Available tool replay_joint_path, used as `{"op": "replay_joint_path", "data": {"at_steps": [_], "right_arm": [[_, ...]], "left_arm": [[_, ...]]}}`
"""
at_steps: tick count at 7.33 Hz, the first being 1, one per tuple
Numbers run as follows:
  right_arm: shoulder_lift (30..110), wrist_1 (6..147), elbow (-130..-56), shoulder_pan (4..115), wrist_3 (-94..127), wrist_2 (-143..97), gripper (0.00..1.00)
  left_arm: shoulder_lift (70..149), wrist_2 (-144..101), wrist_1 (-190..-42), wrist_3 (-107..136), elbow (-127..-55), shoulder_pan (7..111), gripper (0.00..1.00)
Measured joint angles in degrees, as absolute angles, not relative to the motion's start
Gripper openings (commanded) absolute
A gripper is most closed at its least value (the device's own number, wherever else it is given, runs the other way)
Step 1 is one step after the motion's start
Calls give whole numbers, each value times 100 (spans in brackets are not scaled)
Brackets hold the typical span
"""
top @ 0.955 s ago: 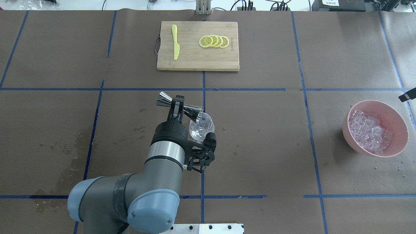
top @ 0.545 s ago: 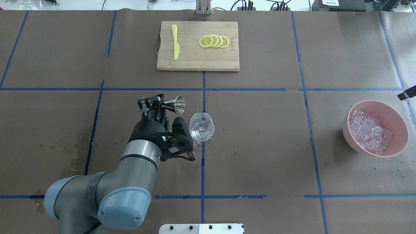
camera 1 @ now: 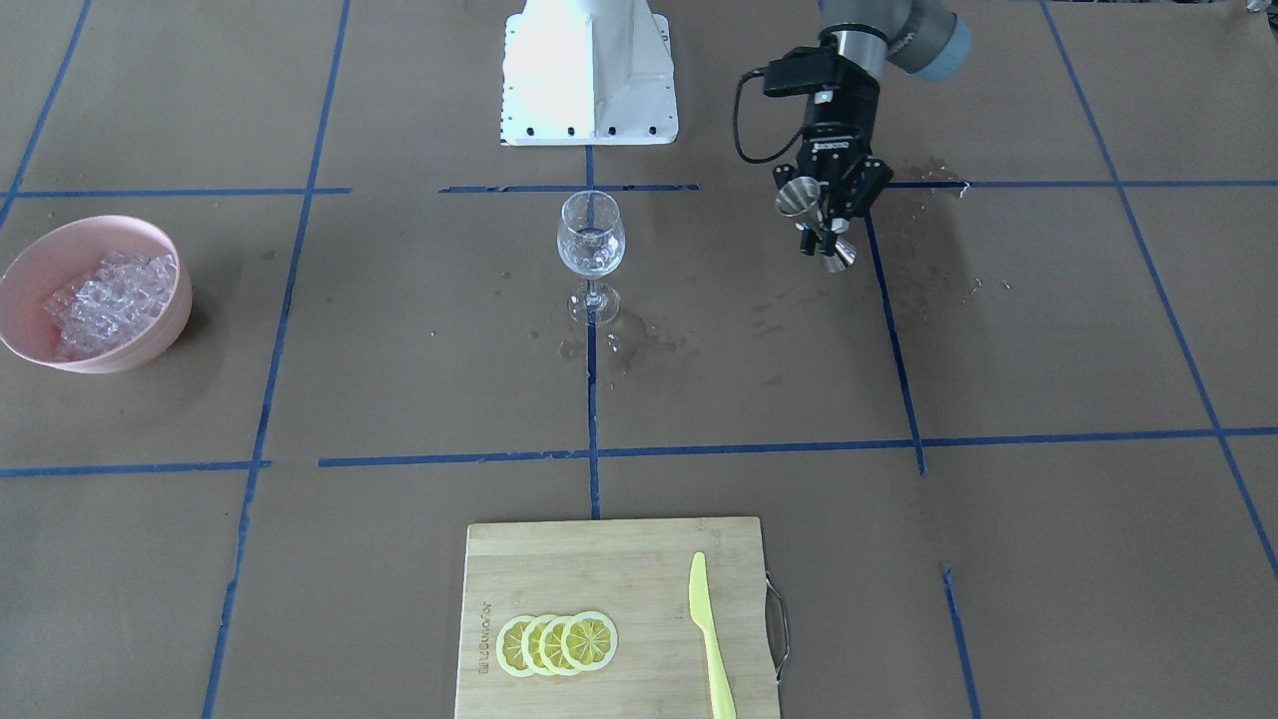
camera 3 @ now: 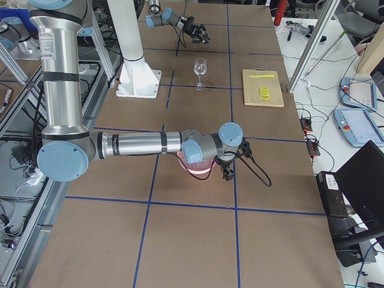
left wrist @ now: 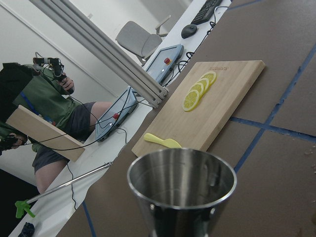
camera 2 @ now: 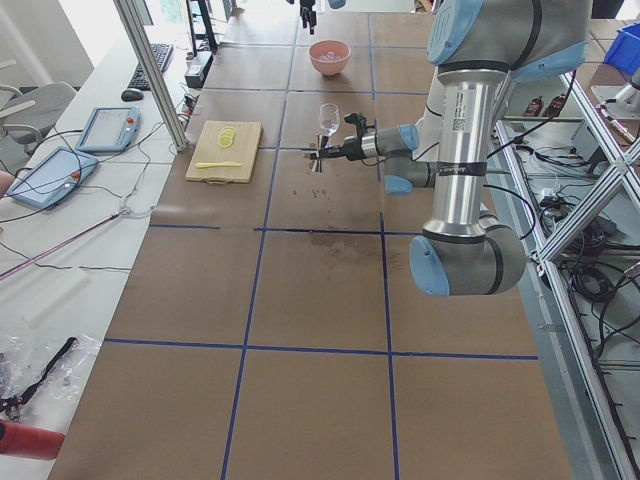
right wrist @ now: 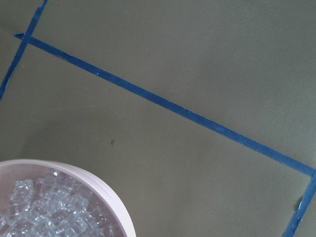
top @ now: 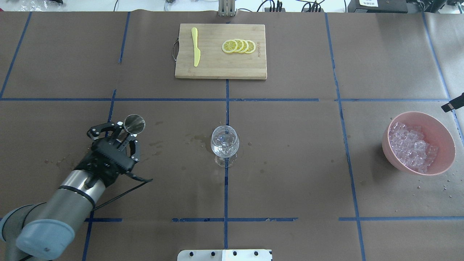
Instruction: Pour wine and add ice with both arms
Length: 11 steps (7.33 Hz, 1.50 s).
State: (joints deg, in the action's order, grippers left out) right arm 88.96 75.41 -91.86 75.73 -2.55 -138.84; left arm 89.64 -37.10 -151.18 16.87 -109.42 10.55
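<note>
My left gripper [top: 125, 135] is shut on a steel jigger [top: 134, 123] at its waist and holds it above the table, well to the left of the wine glass. The jigger is nearly upright, and its open cup shows low in the left wrist view [left wrist: 181, 182]. The clear stemmed wine glass [top: 224, 141] stands at the table's middle with clear liquid in it. The ice [top: 411, 145] is heaped in a pink bowl [top: 446, 137] at the right. Only a black tip of my right gripper [top: 452, 104] shows beside the bowl; I cannot tell whether it is open. The right wrist view shows the ice [right wrist: 54, 207] below it.
A bamboo cutting board [top: 217, 69] at the far middle holds lemon slices [top: 239, 46] and a yellow knife [top: 195, 47]. Wet patches [camera 1: 624, 345] lie around the glass's foot and on the left. The white base [camera 1: 589, 70] stands at the near edge.
My left arm has swung left, away from the glass, with the jigger. The jigger has turned from tipped over the glass to nearly upright. The glass and bowl have not moved.
</note>
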Motion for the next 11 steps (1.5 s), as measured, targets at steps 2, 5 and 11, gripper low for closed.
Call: {"op": "replay_joint_path", "data": {"at_steps": [2, 5, 11], "right_arm": [[8895, 7541, -9192, 7563, -255, -13886, 100], [8894, 7539, -9202, 7549, -255, -13894, 100], [8890, 7533, -9223, 7502, -139, -13910, 100]], "left_arm": [[8171, -3705, -17117, 2462, -10130, 1045, 0], [7759, -3639, -18091, 4173, -9331, 1009, 0], [8109, -3522, -18139, 5203, -8828, 906, 0]]}}
